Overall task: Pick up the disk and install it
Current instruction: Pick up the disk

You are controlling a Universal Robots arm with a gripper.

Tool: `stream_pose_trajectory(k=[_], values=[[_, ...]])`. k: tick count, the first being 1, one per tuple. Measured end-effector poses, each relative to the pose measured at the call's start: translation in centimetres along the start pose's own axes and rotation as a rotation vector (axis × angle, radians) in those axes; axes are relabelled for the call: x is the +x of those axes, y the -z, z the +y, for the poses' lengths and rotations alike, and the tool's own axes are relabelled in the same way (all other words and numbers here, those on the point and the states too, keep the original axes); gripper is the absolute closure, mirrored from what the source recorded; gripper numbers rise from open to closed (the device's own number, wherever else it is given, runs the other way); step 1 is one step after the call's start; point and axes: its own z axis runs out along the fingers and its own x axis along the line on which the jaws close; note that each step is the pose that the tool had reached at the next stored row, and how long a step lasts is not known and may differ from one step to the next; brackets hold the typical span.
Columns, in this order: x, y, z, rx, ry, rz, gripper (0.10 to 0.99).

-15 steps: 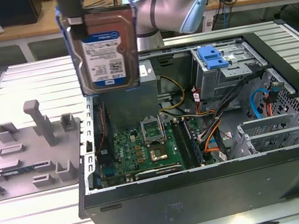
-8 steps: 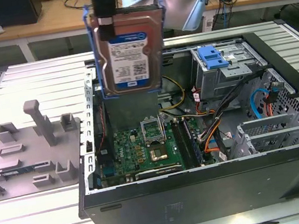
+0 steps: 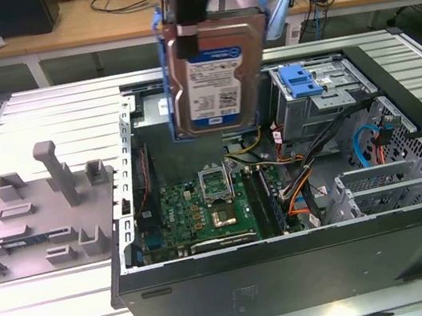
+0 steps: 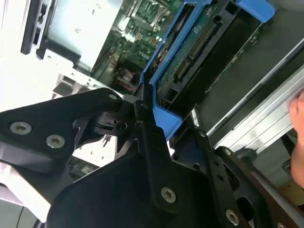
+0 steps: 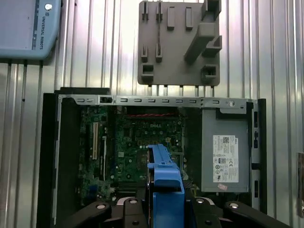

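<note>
Above the computer case, the gripper clamps the disk upright

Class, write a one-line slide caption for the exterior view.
The gripper holds the disk upright above the open computer case, over its motherboard.

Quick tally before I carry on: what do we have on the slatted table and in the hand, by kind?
disk, clamped in the hand above the case: 1
open computer case: 1
power-supply box inside the case: 1
grey fixture plate beside the case: 1
Total: 4
</note>
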Motion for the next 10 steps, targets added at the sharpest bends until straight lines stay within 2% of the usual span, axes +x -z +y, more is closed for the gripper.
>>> stream_pose_trajectory(k=[3, 10], values=[[0.76, 0.14, -1.73, -0.003, 0.000, -0.0001, 0.718], [2.13, 0.41, -4.82, -0.007, 0.000, -0.0002, 0.718]])
